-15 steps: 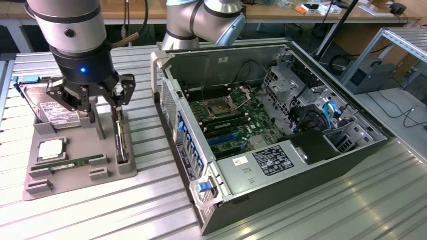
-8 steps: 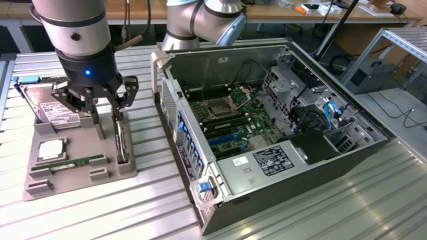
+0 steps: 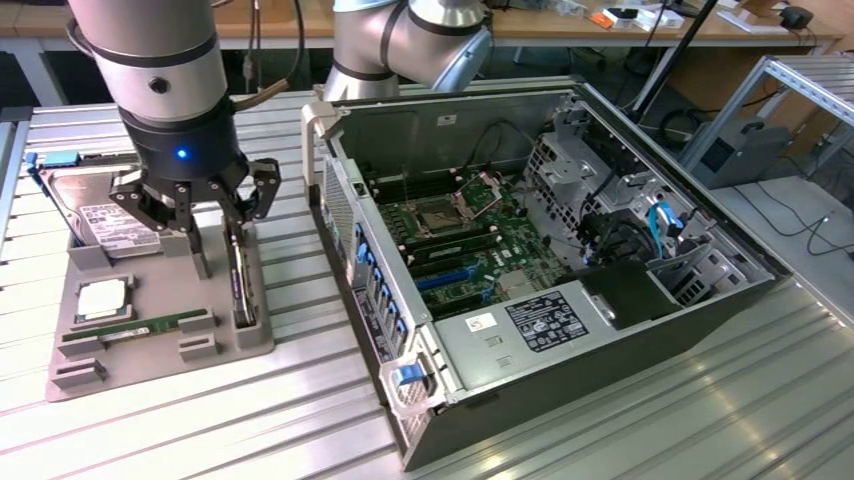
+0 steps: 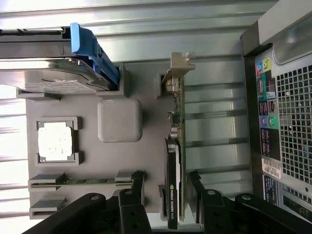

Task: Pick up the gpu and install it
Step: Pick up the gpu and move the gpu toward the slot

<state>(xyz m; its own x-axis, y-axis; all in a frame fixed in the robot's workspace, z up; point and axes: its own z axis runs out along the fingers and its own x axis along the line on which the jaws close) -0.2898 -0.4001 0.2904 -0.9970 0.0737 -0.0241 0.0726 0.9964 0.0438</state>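
Gripper [image 3: 220, 238] open, jaws ea side of gpu [image 4: 173, 192], upright in tray [image 3: 158, 295].

Black gpu [image 4: 171, 195], grey tray [image 4: 146, 97], blue drive caddy [image 4: 92, 51], ribbed silver table [image 4: 146, 29]

Light: bright, diffuse, from overhead.
Glare: pale streaks on the ribbed metal table [image 3: 667, 420]; processor chip [image 4: 57, 141] washed white.
Shadows: soft; computer case [image 3: 441, 135] interior dimmer.

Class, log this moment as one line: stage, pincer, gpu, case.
stage: pre-grasp | pincer: open, over gpu | gpu: on edge in grey holder | case: open
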